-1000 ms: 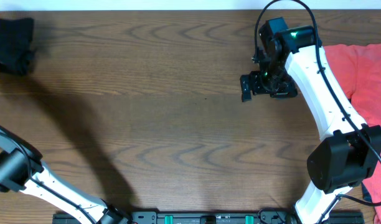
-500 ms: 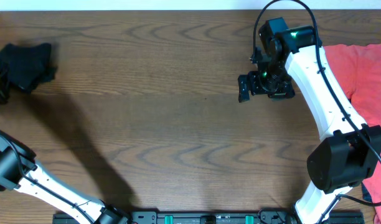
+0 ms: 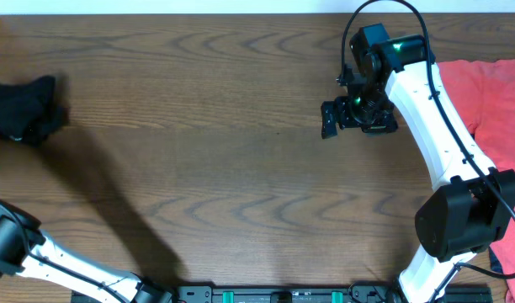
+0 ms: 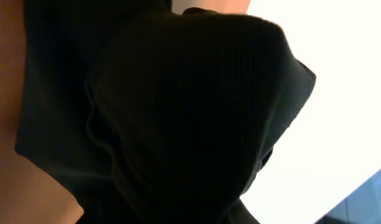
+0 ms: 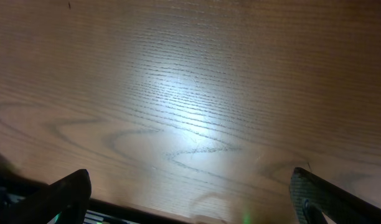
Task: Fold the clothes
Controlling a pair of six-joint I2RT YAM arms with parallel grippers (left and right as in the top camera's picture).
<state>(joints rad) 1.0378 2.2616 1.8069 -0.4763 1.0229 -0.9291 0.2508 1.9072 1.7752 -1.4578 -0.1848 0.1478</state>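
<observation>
The clothes (image 3: 23,108) were a plain black bundle at the far left of the table (image 3: 241,168), crumpled into a soft lump with rounded lobes, so we could pick out no sleeve, leg or hem from overhead. The lump was somewhat wider than it was deep. Its long axis ran roughly left to right along the table, one end cut off by the left border of the overhead view and the other a blunt lobe pointing toward the table's middle. A broad shadow slanted across the wood from beneath it toward the left arm (image 3: 39,252). In the left wrist view the clothes (image 4: 178,112) filled nearly the whole picture: matte black fabric with a fine ribbed knit, folded over itself into a thick hood-like fold whose rounded tip pointed up and to the right, against white on the right and brown on the left. The cloth hid the left gripper's fingers, but the gripper was clenched and the fabric sat right up against it, so we took it to be grasping the clothes. The right gripper (image 3: 330,119) hung over bare wood well apart from the bundle, its fingers (image 5: 69,193) spread wide with nothing between them. A red-orange T-shirt (image 3: 493,93) lay at the table's right edge.
</observation>
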